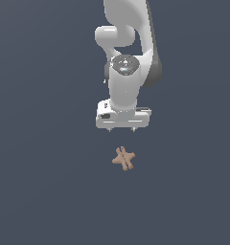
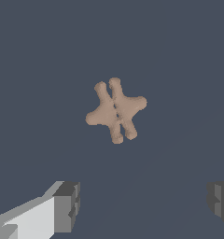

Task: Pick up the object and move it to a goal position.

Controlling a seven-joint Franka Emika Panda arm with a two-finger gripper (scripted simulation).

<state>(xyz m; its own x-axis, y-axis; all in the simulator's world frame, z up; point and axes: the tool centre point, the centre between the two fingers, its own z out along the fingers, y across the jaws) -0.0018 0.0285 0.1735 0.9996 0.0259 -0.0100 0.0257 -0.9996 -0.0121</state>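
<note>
The object (image 1: 123, 159) is a small tan-brown piece of crossed rounded bars lying flat on the dark grey floor. In the wrist view the object (image 2: 115, 110) lies free, apart from both fingertips. My white gripper (image 1: 121, 129) hangs above the floor just behind the object in the exterior view, pointing down. It is open, with nothing between its fingers. The two grey fingertips (image 2: 67, 206) stand wide apart at the wrist view's edge, and my gripper (image 2: 143, 203) spans a gap broader than the object.
The white arm (image 1: 129, 43) rises behind the gripper toward the top of the exterior view. Uniform dark grey floor (image 1: 40, 191) surrounds the object on every side.
</note>
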